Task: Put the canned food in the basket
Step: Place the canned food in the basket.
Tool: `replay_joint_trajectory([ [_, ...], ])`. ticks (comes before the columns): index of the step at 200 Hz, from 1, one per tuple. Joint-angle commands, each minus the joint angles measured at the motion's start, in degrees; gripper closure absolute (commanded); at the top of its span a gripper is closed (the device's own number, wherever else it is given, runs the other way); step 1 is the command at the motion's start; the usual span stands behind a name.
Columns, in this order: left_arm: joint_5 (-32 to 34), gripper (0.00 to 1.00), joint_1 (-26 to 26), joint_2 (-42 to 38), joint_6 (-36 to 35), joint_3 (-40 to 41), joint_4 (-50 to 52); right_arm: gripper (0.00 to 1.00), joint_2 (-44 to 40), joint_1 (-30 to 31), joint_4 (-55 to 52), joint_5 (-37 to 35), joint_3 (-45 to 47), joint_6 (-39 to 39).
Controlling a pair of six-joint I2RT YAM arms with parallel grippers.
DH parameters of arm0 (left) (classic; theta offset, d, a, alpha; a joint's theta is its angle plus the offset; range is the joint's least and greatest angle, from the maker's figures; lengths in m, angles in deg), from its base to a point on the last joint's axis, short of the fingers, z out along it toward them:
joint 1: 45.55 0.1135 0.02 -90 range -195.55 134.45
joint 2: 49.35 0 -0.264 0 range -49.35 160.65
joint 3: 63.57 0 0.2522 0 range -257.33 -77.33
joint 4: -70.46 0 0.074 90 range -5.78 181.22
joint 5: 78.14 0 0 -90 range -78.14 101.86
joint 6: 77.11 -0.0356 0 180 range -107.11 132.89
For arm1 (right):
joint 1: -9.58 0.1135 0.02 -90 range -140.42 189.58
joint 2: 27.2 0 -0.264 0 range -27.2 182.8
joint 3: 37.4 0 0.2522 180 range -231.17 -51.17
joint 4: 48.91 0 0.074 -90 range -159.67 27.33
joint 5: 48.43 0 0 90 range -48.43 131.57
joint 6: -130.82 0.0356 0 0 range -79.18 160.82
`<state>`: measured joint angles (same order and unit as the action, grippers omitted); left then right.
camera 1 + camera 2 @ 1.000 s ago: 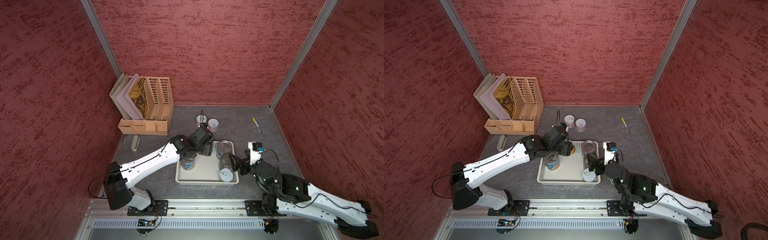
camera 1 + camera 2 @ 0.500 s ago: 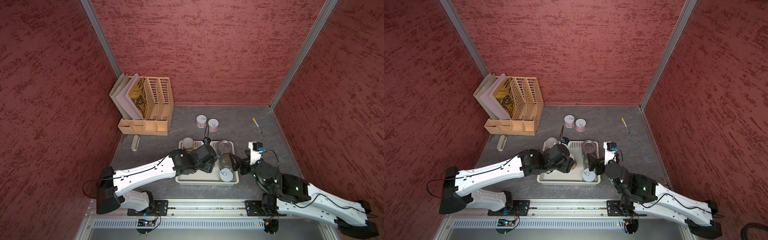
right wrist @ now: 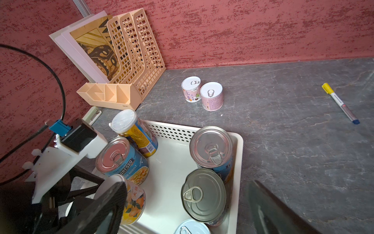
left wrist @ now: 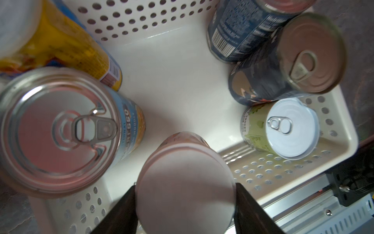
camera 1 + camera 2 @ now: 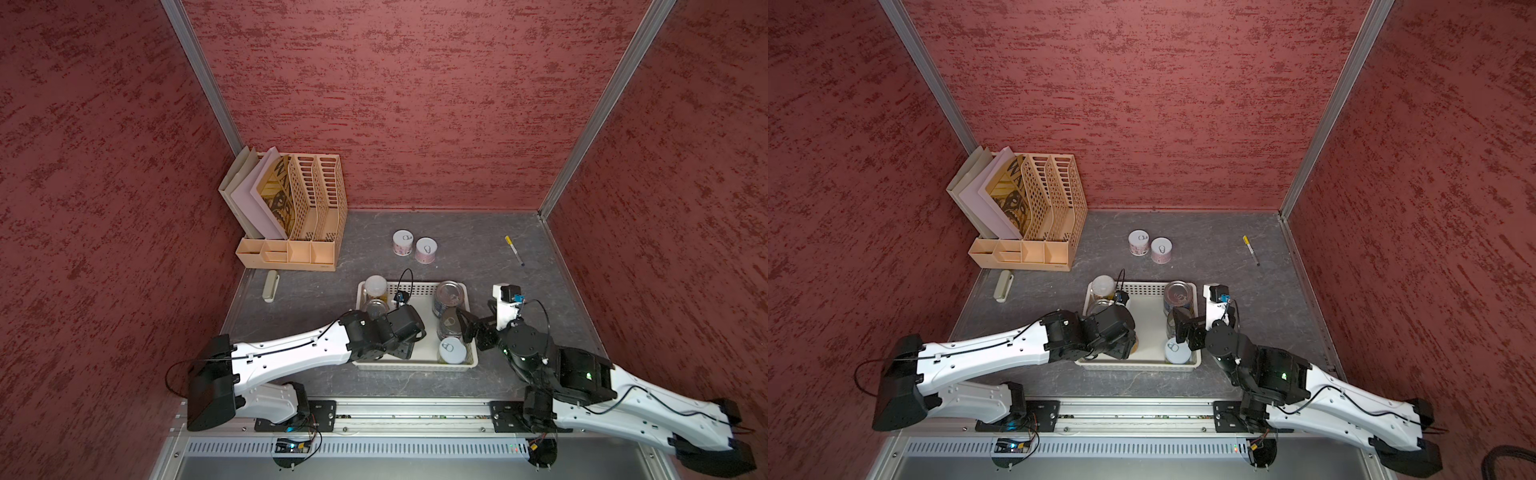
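The left gripper [image 4: 185,204] was clamped on an orange-labelled can [image 4: 183,182] with a plain white top, jaws pressed to either side of it, low in the near-left corner of the basket [image 5: 415,365]. Behind it in the basket stood a blue soup can [image 4: 58,131] and, in the far-left corner, a yellow can [image 4: 66,44] with a pale lid. Along the basket's right side stood three more: a dark blue can [image 4: 242,34] at the back, a pull-tab can [image 4: 309,54] in the middle and a green-labelled can [image 4: 289,129] nearest. The right gripper [image 5: 465,326] hung at the basket's right rim by that middle can, jaws spread wide and empty. Beyond the basket, on the desk [image 5: 478,232], a pink can [image 5: 402,242] and a second pink can [image 5: 426,249] stood side by side, well apart from a yellow-capped pen [image 5: 514,250].
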<state>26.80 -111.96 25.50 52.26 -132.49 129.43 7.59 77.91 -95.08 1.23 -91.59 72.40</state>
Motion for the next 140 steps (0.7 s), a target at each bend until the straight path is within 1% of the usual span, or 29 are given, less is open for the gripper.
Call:
replay_joint_trajectory([
  [1,1.2,0.89,-0.9,-2.4,3.3,2.0,-1.3,0.02,0.4,-0.3,1.0,-0.4,0.4,-0.2],
  [44,2.7,0.90,-1.6,-3.9,7.3,6.8,0.3,0.02,2.1,-0.3,1.5,-0.1,0.3,-0.4],
  [89,6.2,0.90,-1.6,-5.6,10.3,8.4,5.0,0.02,3.9,-0.3,1.9,0.0,0.0,-0.7],
  [140,7.2,0.89,-1.5,-4.6,12.6,9.5,7.8,0.02,4.4,-0.3,2.1,0.2,0.1,-0.9],
])
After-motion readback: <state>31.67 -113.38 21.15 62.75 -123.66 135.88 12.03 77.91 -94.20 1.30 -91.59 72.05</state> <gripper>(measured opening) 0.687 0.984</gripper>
